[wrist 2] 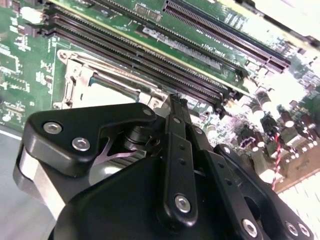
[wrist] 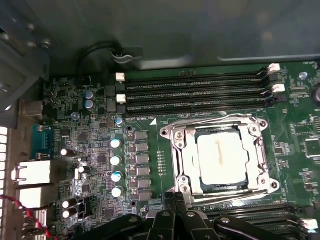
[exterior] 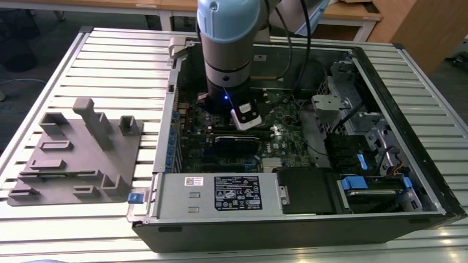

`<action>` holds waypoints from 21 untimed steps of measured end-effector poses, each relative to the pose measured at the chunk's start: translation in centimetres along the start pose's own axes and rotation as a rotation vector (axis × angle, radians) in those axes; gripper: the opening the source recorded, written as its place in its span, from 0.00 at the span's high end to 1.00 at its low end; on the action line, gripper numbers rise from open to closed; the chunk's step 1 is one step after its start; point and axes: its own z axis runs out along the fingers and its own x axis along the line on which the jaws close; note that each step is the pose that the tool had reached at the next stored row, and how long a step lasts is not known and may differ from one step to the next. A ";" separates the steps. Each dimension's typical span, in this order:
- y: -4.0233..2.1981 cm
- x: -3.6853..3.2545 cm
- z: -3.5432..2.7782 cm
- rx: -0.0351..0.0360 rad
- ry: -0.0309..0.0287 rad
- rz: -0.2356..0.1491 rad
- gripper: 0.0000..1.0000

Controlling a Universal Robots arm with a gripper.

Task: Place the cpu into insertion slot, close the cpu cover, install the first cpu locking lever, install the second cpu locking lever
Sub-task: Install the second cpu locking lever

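The chip [wrist: 220, 158] already sits in the socket [wrist: 218, 159] on the green board [wrist: 150, 165], and the metal cover [wrist: 186, 161] lies flat over it, its window framing the chip's silver top. Whether the locking levers along the socket's sides are latched cannot be told. In both wrist views the gripper [wrist: 175, 196] has its fingers pressed together and holds nothing; its tip hovers at the socket's edge nearest the wrist, close to or touching the frame.

Slatted metal table [exterior: 109, 60]: open computer case [exterior: 292, 219] and grey fixture plate [exterior: 76, 159] resting on it, apart.
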 end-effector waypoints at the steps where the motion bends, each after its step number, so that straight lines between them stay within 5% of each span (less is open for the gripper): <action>1: 0.05 -0.01 -0.22 0.0001 0.0001 0.000 0.89; 8: 0.39 -0.15 -1.68 0.0042 -0.0004 0.000 0.89; 10: 0.43 -0.19 -1.81 0.0169 -0.0017 -0.001 0.89; 12: 0.43 -0.19 -1.82 0.0387 -0.0037 -0.002 0.89; 13: 0.43 -0.19 -1.81 0.0414 -0.0041 -0.003 0.89; 18: 0.47 -0.33 -1.80 0.0419 -0.0041 -0.002 0.89; 21: 0.58 -1.06 -1.74 0.0421 -0.0042 -0.003 0.89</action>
